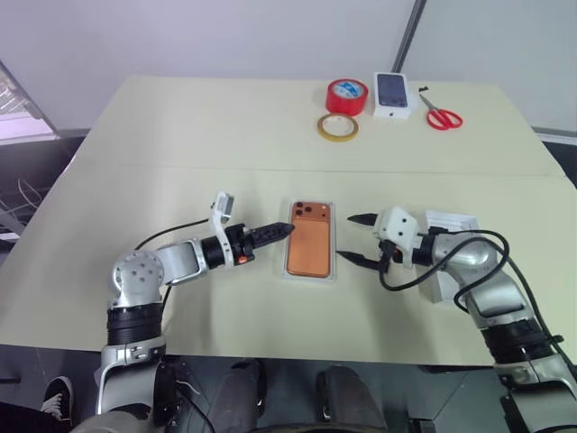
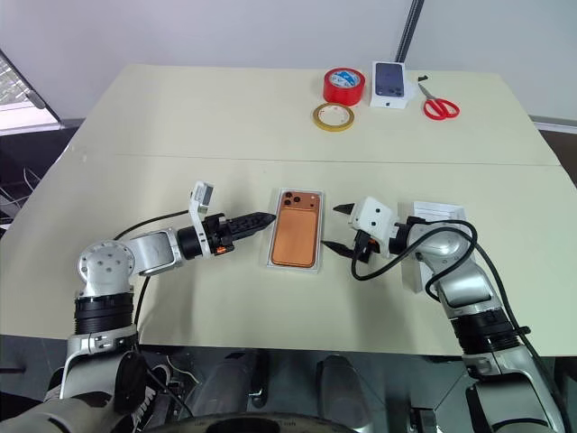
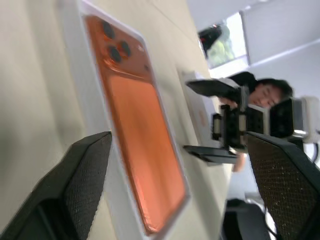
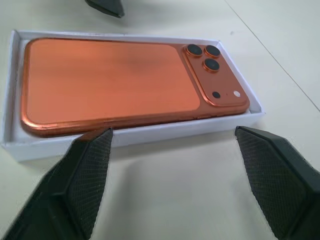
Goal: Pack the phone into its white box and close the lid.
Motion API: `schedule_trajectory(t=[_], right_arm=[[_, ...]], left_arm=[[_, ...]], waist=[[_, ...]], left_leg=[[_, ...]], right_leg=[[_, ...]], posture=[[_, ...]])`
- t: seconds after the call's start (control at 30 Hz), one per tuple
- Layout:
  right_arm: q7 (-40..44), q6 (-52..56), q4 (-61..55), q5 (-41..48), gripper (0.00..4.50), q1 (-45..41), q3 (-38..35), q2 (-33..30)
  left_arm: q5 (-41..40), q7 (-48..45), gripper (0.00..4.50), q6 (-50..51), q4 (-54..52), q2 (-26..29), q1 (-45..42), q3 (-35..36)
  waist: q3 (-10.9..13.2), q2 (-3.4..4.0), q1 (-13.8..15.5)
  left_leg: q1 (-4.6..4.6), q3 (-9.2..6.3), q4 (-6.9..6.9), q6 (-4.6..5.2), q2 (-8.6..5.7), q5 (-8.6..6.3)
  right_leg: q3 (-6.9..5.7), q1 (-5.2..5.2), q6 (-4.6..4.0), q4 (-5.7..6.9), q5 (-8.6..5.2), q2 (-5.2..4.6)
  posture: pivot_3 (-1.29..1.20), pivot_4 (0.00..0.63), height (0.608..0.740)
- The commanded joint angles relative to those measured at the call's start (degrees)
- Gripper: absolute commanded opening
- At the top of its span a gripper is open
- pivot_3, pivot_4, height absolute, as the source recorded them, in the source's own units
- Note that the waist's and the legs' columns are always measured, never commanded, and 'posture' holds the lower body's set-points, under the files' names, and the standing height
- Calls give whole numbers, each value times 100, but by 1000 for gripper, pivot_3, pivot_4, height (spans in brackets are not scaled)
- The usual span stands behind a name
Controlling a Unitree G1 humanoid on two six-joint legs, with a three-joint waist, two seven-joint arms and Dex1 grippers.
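Orange phone [image 1: 309, 239] in white box [image 1: 333, 259], between left gripper [image 1: 279, 231] and right gripper [image 1: 360, 238]; both spread, empty.

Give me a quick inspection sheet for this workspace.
Surface: beige table, seam across the middle.
Job's things: phone lies camera side up in the white box; lid off, behind the right arm.
Clutter: red tape roll, yellow tape roll, small carton, red scissors at the far edge.
Grippers: left tool and right tool open, flanking the box, holding nothing.
Cables: black cable loops over the right arm.
Surroundings: a person beyond the table in the left wrist view.
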Motion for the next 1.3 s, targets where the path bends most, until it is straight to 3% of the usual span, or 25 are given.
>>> schedule_trajectory(t=[0.03,0.17,0.2,0.4,0.6,0.87,1.07,1.3], right_arm=[[-177,-251,167,-244,2281,-219,-32,-44],[-324,-498,550,-588,135,-355,34,-116],[-345,-559,608,-659,0,-363,60,-115],[-397,-668,631,-891,0,-340,252,31],[-338,-633,512,-857,0,-306,380,98],[-117,-576,384,-731,0,-85,162,-314],[-19,-491,323,-640,0,177,-156,-698],[32,-587,339,-697,0,578,-503,-1095]], left_arm=[[321,6,2586,-488,42,102,-180,75],[1030,3,459,-1077,289,213,-334,-253],[1195,-3,29,-1210,335,217,-362,-343],[1842,-242,29,-1386,561,250,-455,-948],[2395,-984,29,-1364,614,386,-550,-2015],[2899,-1729,29,-1756,1398,-583,-1121,-2883],[3443,-2064,29,-2428,2378,-1381,-1732,-2943],[3937,-2350,29,-2881,2943,-1912,-1923,-2983]], waist=[[0,0,-1],[0,0,2],[0,0,3],[0,0,-4],[-1,2,11],[-3,4,193],[-2,4,298],[-2,4,290]], left_leg=[[0,0,-1,-1,0,1],[0,2,-1,-2,-1,2],[-1,2,0,-3,-1,2],[-4,4,-2,-6,-1,3],[-3,3,0,-6,-1,3],[-2,0,14,3,-6,-1],[-14,-2,49,42,-8,-24],[-30,-3,82,63,-8,-37]], right_leg=[[0,-1,0,0,0,1],[0,-1,0,0,0,1],[0,-1,0,0,0,1],[1,-4,0,-1,0,1],[-1,0,0,0,0,1],[-8,15,0,-4,0,-4],[-14,28,0,-13,-1,-8],[-18,31,2,-16,-1,-11]], posture=[[0,150,740],[0,150,740],[0,150,740],[0,150,740],[0,150,740],[0,150,740],[0,150,740],[0,150,740]])
